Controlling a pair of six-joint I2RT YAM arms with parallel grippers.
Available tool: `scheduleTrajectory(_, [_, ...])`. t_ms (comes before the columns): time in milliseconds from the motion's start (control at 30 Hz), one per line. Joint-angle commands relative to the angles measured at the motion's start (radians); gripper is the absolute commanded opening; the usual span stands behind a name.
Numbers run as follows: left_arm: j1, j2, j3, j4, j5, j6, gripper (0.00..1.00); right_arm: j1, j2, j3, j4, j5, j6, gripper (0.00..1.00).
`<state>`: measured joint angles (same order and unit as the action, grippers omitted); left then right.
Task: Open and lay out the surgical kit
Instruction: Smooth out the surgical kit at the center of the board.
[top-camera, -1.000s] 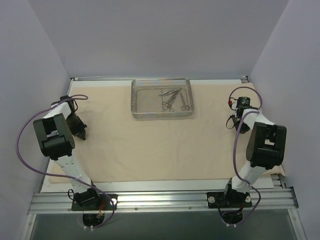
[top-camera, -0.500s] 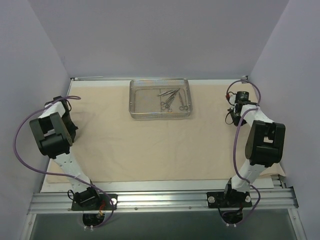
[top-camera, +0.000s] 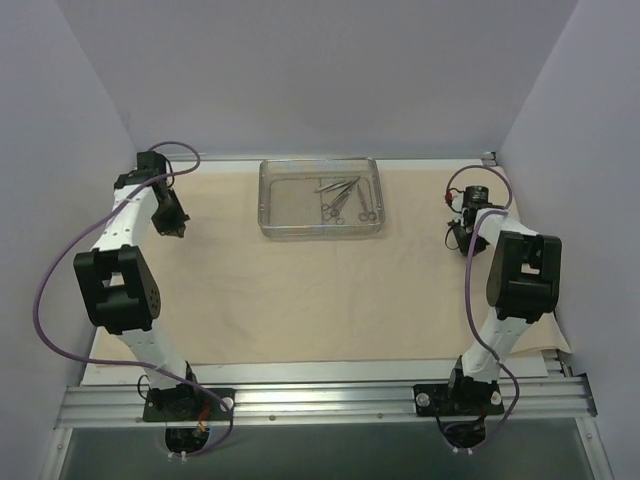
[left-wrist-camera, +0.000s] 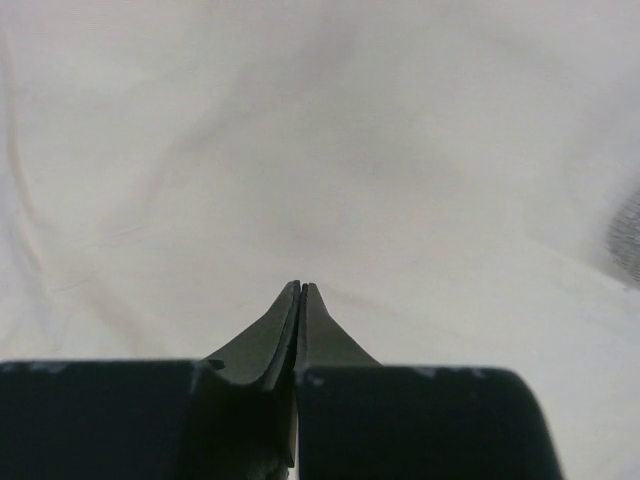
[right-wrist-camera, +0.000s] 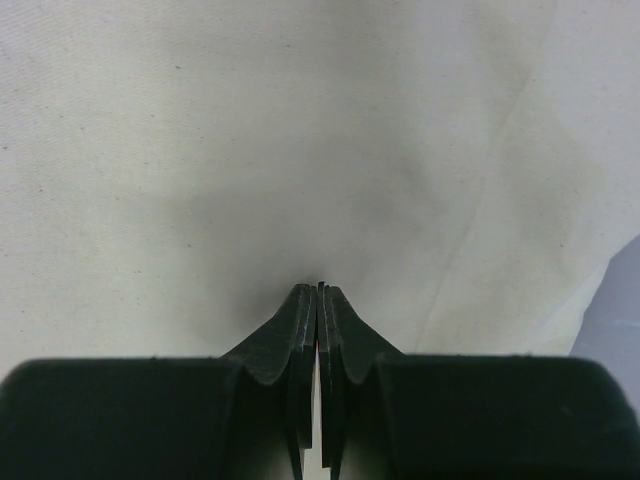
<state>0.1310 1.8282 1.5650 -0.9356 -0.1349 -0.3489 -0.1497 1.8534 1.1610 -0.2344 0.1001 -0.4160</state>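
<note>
The cloth (top-camera: 300, 300) lies spread flat under the tray (top-camera: 268, 205), with the tools (top-camera: 343, 198) inside it. Left fingers (left-wrist-camera: 280, 330), left of the tray, and right fingers (right-wrist-camera: 295, 330), right of it, are pressed together and empty. If the closed tips snag the cloth, they could wrinkle it and shift the tray.

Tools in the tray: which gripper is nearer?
Right. The tools lie in the right half of the tray; right gripper is beyond its right edge, left gripper farther, past its left edge.
</note>
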Motion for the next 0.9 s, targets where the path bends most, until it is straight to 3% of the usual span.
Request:
scheduleTrajectory(0, [0.010, 0.081, 0.023, 0.035, 0.183, -0.050, 0.02, 0.018, 0.020, 0.031, -0.032, 0.007, 0.008, 0.00])
scheduleTrajectory(100, [0.044, 0.187, 0.018, 0.040, 0.233, -0.067, 0.02, 0.042, 0.027, 0.009, -0.034, 0.013, -0.012, 0.00])
scheduleTrajectory(267, [0.114, 0.276, 0.029, -0.008, 0.173, -0.041, 0.02, 0.079, 0.027, -0.026, -0.045, 0.013, -0.033, 0.00])
scheduleTrajectory(533, [0.191, 0.342, 0.049, -0.043, 0.066, 0.022, 0.02, 0.173, 0.026, -0.084, -0.069, 0.013, -0.066, 0.00])
scheduleTrajectory(867, [0.203, 0.304, 0.060, -0.026, 0.121, 0.030, 0.02, 0.154, 0.015, -0.060, -0.063, 0.009, -0.020, 0.00])
